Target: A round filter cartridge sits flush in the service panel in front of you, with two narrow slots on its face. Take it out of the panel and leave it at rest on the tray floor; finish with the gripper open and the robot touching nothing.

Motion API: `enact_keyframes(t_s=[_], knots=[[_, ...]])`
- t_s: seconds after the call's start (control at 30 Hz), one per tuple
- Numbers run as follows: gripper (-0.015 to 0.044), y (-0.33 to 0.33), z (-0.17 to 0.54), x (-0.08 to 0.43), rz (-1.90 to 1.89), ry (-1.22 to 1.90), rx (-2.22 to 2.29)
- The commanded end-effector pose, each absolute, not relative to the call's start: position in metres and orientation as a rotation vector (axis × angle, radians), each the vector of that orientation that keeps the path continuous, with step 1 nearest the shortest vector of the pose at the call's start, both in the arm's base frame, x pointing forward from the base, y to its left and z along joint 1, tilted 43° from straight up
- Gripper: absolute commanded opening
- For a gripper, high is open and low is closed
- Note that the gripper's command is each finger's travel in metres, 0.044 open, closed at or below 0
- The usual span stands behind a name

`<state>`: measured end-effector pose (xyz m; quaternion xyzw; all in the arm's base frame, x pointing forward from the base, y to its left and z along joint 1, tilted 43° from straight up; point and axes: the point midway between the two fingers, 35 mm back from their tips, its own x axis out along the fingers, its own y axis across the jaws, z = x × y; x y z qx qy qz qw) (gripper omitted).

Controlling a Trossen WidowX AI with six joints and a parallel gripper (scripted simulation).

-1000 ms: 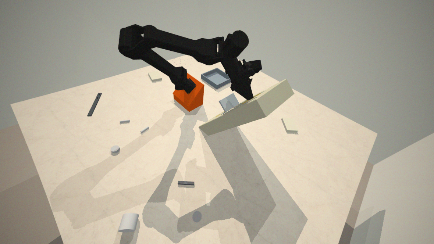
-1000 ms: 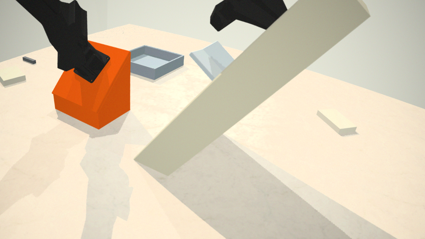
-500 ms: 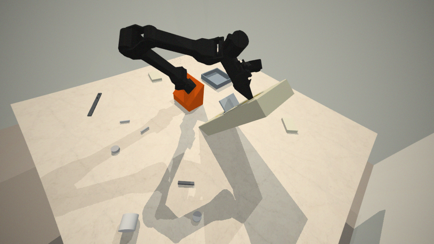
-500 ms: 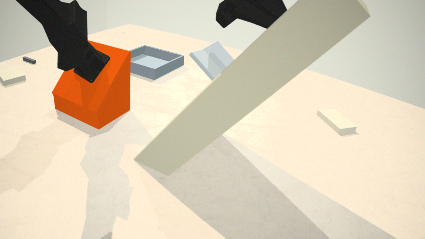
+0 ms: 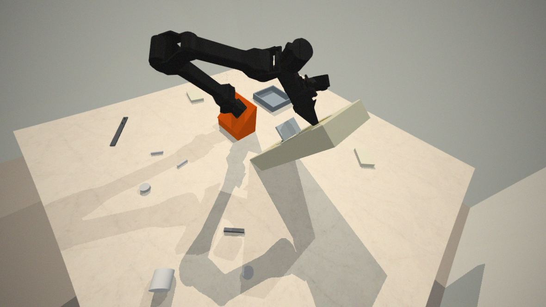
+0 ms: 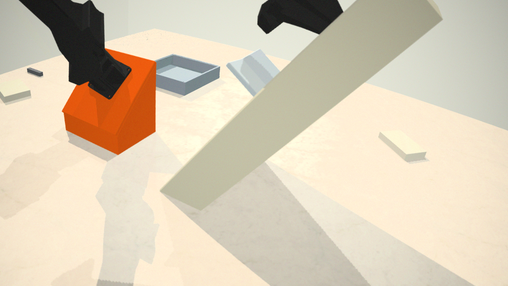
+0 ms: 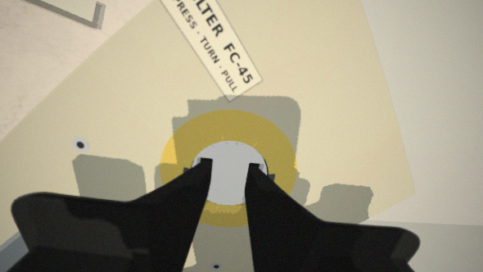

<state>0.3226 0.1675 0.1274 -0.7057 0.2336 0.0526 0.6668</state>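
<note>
The cartridge (image 7: pixel 229 184) shows in the wrist view as a round light-grey face inside a yellow ring (image 7: pixel 229 123) on the beige service panel (image 5: pixel 347 122) (image 6: pixel 291 106) (image 7: pixel 102 102). The panel is tilted. My gripper (image 5: pixel 314 123) (image 7: pixel 229 166) is shut on the cartridge, one fingertip in each slot at opposite sides of its face. Small dark notches show at the left and right of the face. The face still looks about level with the panel; its depth is hard to tell. The blue-grey tray (image 5: pixel 273 107) (image 6: pixel 200 81) is empty, behind the panel.
A tilted blue-grey plate (image 5: pixel 288 129) (image 6: pixel 252 69) stands by the panel's near-arm side. The orange base (image 5: pixel 247 125) (image 6: pixel 142 103) is left of it. A beige block (image 5: pixel 364 158) (image 6: pixel 401 144) lies right. A dark bar (image 5: pixel 119 131) and a white cylinder (image 5: pixel 162 279) lie left.
</note>
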Motion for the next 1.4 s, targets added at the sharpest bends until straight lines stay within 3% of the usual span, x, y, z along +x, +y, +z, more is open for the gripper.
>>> enact_keyframes(t_s=[0.0,1.33,1.37], knots=[[0.0,0.162,0.122,0.338,0.123,0.551,-1.569],[0.0,0.162,0.122,0.338,0.123,0.551,-1.569],[0.0,0.168,0.128,0.322,0.121,0.528,-1.597]])
